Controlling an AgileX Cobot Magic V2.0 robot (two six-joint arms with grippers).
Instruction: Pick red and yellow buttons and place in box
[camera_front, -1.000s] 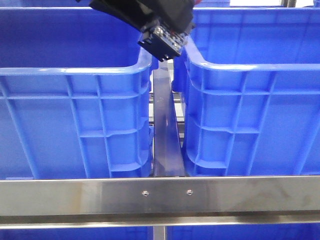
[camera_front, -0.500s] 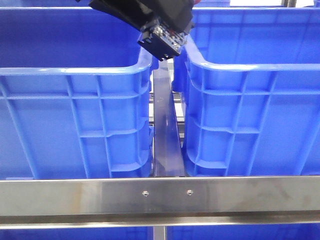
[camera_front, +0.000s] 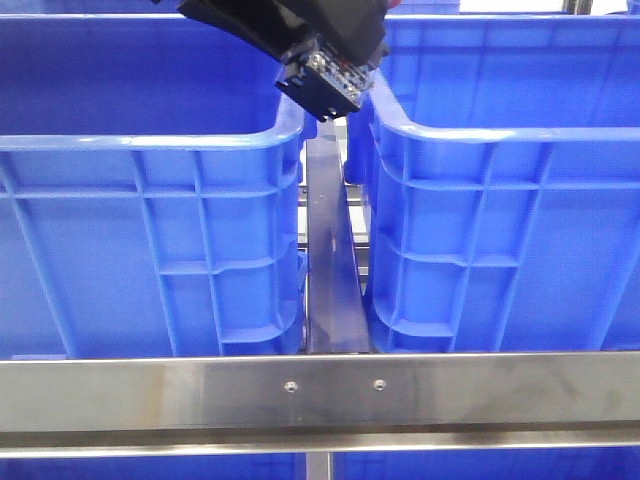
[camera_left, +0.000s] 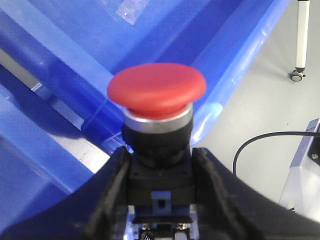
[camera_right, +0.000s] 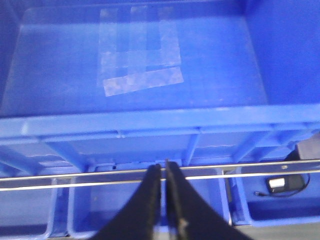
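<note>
A red button (camera_left: 156, 91) with a wide domed cap, silver collar and black body sits between the fingers of my left gripper (camera_left: 161, 167), which is shut on the black body. In the front view, that left gripper (camera_front: 325, 85) hangs at the top centre, over the gap between two alike blue crates, left (camera_front: 150, 140) and right (camera_front: 500, 135). One of them is the box; I cannot tell which. My right gripper (camera_right: 163, 172) is shut with nothing in it, above a crate (camera_right: 60, 75) with clear tape on its floor. No yellow button is in view.
A steel rail (camera_front: 330, 260) runs between the crates and a steel crossbar (camera_front: 320, 390) spans the front. Thin metal rods (camera_right: 75, 180) cross under the right gripper. A black cable (camera_left: 265, 142) lies on the grey floor beside the crate.
The left gripper with the button is in the same place. Nothing differs.
</note>
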